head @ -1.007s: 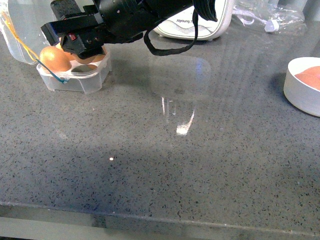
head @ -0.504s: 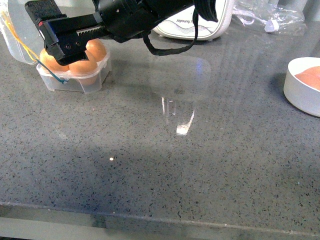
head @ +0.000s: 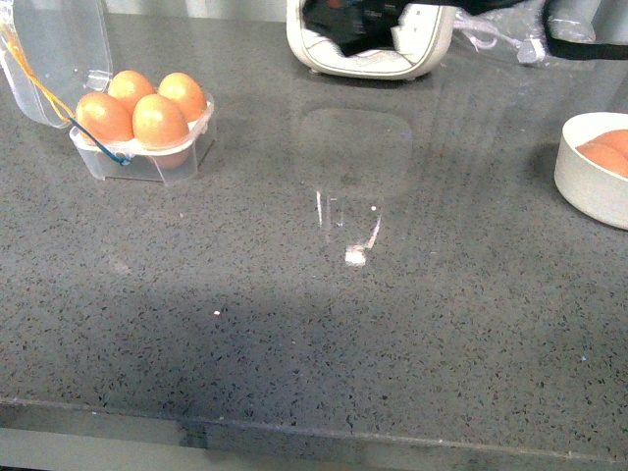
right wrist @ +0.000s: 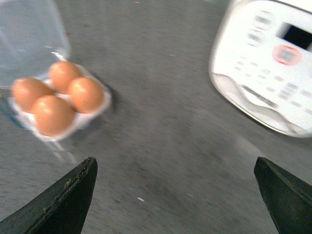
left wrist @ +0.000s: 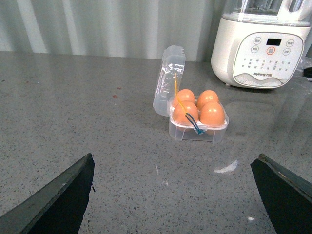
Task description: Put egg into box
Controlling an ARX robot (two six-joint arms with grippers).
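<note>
Front view: the arm that was over the small clear plastic four-cup egg box [head: 147, 162], far left, has cleared off. The smooth orange-brown egg [head: 160, 120] now fills the near-right cup, so I'd say it's done.
Left wrist view: left gripper [left wrist: 174, 161] spread wide, empty.
Right wrist view: blurry, but the right gripper [right wrist: 174, 163] is spread wide too, holding nothing.

Front camera: high, looking down over grey speckled countertop [head: 324, 324]. Left wrist: low, mid-distance. Right wrist: above, closer. All three share clear plastic four-egg carton [head: 157, 167], white appliance base [head: 373, 65].

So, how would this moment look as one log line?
box: four eggs, lid open | left hand: open, empty | right hand: open, empty
</note>
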